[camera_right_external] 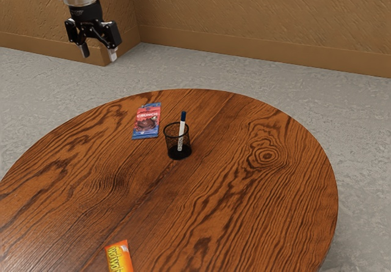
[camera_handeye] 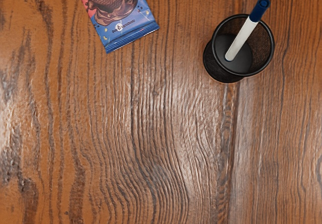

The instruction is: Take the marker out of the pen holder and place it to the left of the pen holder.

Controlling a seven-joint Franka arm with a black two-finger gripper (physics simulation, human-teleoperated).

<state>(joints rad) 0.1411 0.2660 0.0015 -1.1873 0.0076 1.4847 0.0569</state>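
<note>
1. Marker (camera_right_external: 182, 128), exterior view: it stands in the black mesh pen holder (camera_right_external: 179, 155), slightly tilted, its dark blue end up above the rim and its white barrel running down inside.
2. Exterior view, gripper: the black gripper (camera_right_external: 99, 54) hangs at the upper left of the exterior view, pointing down, well apart from the marker and the pen holder. Its two fingers stand apart with nothing between them, so it is released.
3. Exterior view, the rest: the pen holder is upright on the round wooden table (camera_right_external: 275, 192). A red and blue Crunch packet (camera_right_external: 146, 122) lies flat near it, on the exterior view's left. An orange and yellow packet (camera_right_external: 119, 257) lies well apart from both, at the exterior view's lower edge and partly cut off by it. Behind the table are a grey floor (camera_right_external: 360, 131) and a brown wall (camera_right_external: 244, 15).
4. Wrist view: seen from above, the marker leans inside the pen holder, its white end down by the dark base and its blue end sticking out past the rim. The Crunch packet, partly cut off, lies on the wood, apart from the pen holder.
</note>
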